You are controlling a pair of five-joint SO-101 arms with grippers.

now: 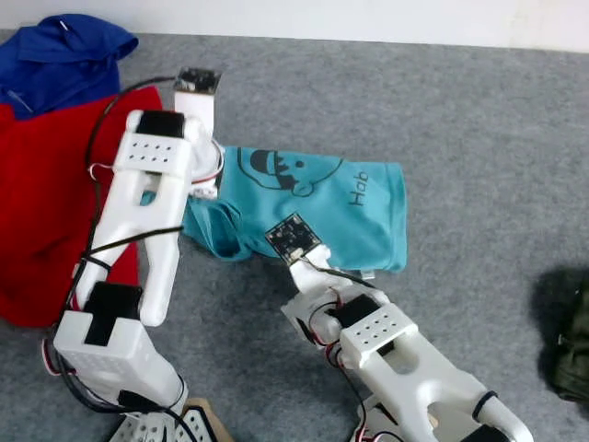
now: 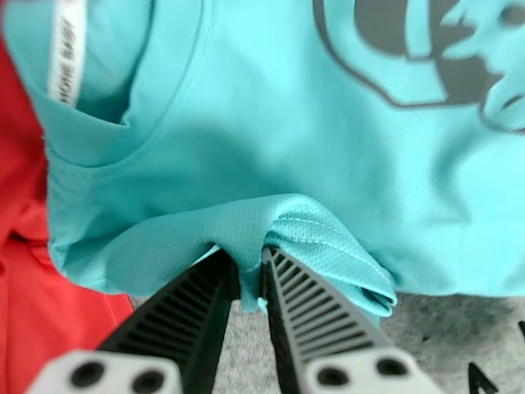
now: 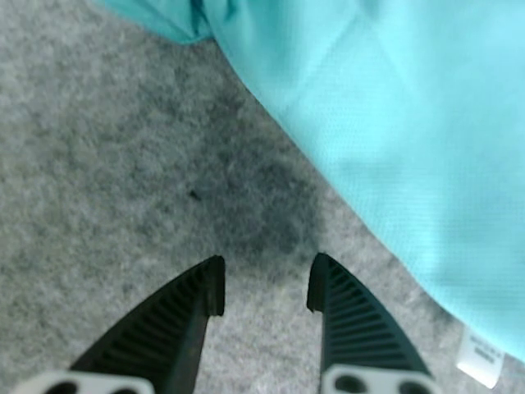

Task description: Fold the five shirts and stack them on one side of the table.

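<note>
Pinching a fold of the teal shirt [image 2: 271, 139] in my left pincer [image 2: 250, 277]; my right pincer [image 3: 264, 285] hangs spread above the grey table [image 3: 123, 164].

Grey table [image 1: 479, 120] carries teal shirt [image 1: 368, 216] and red shirt [image 1: 37, 212].

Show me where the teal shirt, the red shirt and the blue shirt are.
teal shirt [image 1: 368, 230]: high view, flat body fabric under the print.
red shirt [image 1: 37, 203]: high view, middle of its spread fabric.
blue shirt [image 1: 55, 64]: high view, centre of the crumpled heap.
</note>
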